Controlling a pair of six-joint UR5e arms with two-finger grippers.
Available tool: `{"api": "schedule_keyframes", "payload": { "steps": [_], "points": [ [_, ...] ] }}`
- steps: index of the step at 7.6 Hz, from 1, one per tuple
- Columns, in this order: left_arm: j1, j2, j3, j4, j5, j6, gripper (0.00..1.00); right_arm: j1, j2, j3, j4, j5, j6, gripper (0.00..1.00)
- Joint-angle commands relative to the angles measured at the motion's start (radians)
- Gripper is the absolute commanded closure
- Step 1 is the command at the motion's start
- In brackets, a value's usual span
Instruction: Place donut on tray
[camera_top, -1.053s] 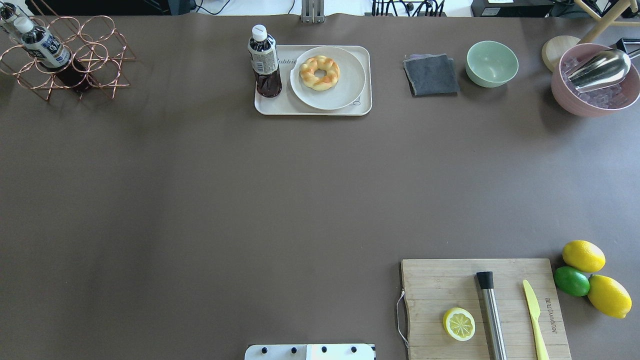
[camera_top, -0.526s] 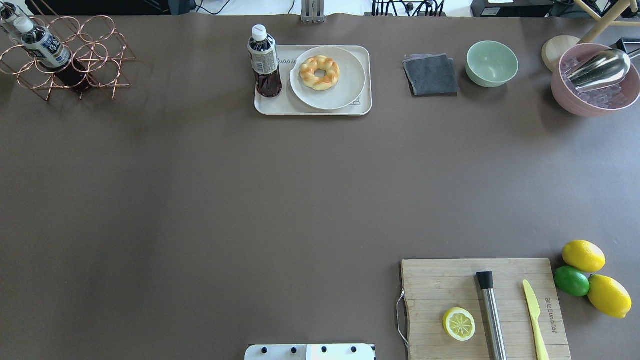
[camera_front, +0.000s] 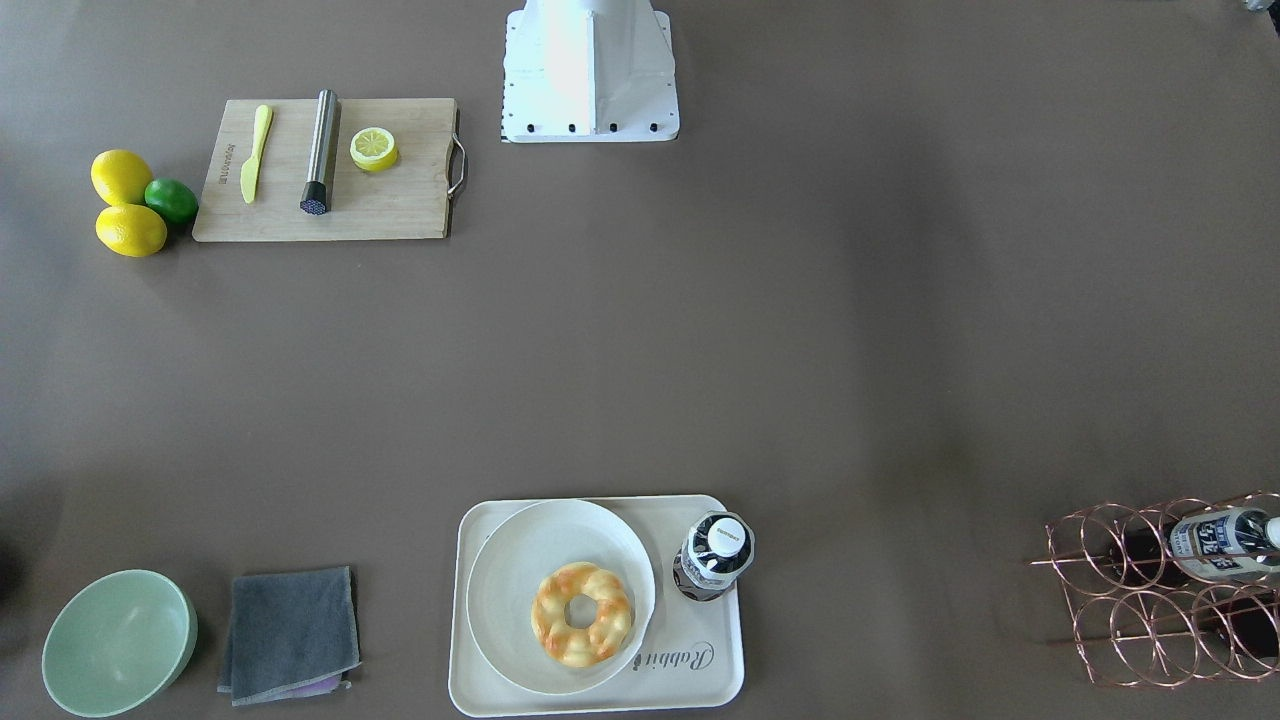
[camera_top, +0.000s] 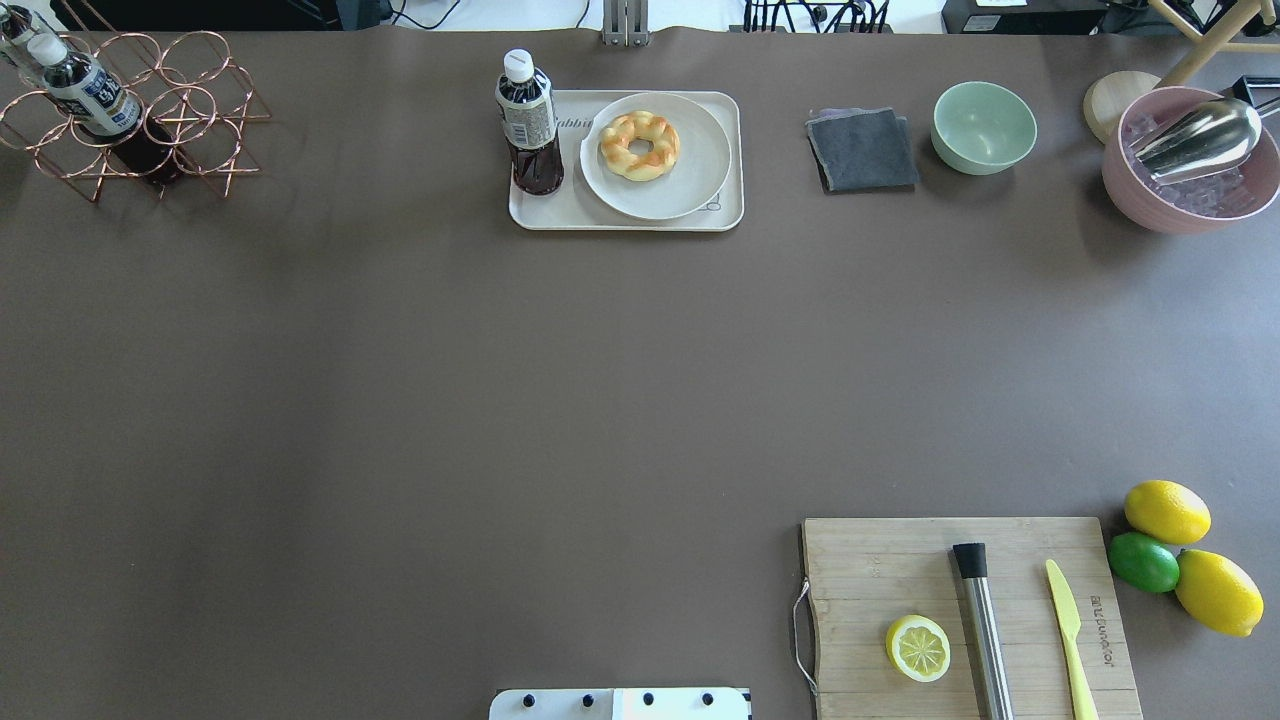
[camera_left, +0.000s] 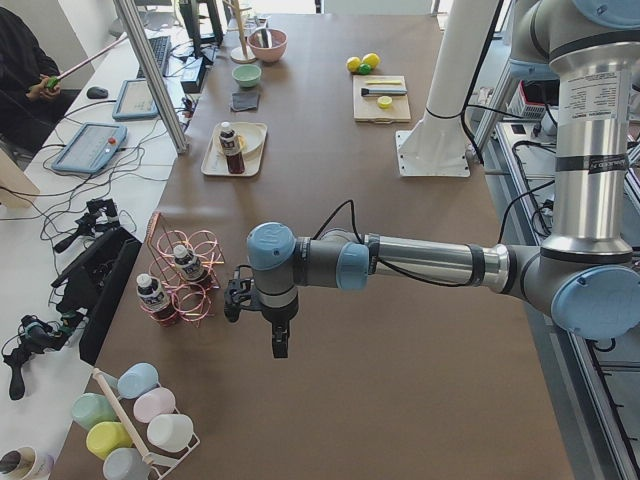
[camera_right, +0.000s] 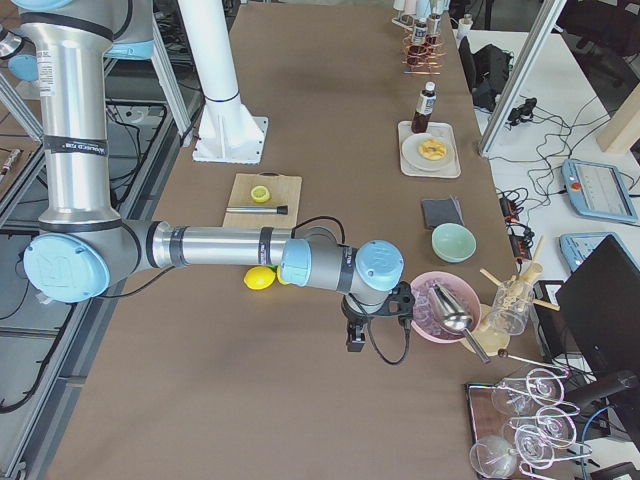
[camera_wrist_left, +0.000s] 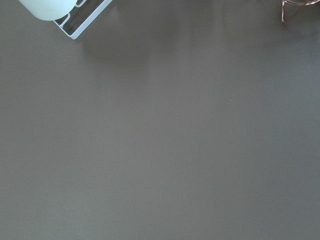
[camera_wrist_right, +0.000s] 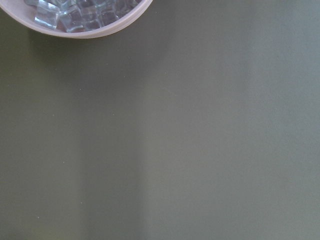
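The golden twisted donut (camera_top: 639, 146) (camera_front: 582, 613) lies on a round off-white plate (camera_top: 700, 175) that sits on the cream "Rabbit" tray (camera_top: 560, 214) (camera_front: 700, 682) at the table's far side. A dark drink bottle (camera_top: 528, 125) stands on the tray beside the plate. Neither gripper shows in the overhead or front views. My left gripper (camera_left: 279, 345) hangs over bare table by the copper rack at the left end. My right gripper (camera_right: 353, 340) hangs by the pink bowl at the right end. I cannot tell whether either is open or shut. Both wrist views show bare table.
A copper wire rack (camera_top: 130, 120) with bottles stands far left. A grey cloth (camera_top: 862, 150), green bowl (camera_top: 984, 127) and pink ice bowl (camera_top: 1190, 160) with a metal scoop are far right. A cutting board (camera_top: 870, 570) holds a lemon half, muddler and knife, with lemons and a lime beside it.
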Motion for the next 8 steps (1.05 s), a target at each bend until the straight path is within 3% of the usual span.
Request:
{"api": "schedule_keyframes", "payload": {
  "steps": [1,8],
  "points": [
    [0.001,-0.001,0.001,0.000,0.000,-0.002,0.02,0.000,0.002,0.001,0.000,0.030,0.002,0.00],
    [0.001,-0.004,0.001,0.002,0.002,0.000,0.02,0.006,-0.003,0.019,0.000,0.029,0.002,0.00]
  ]
}}
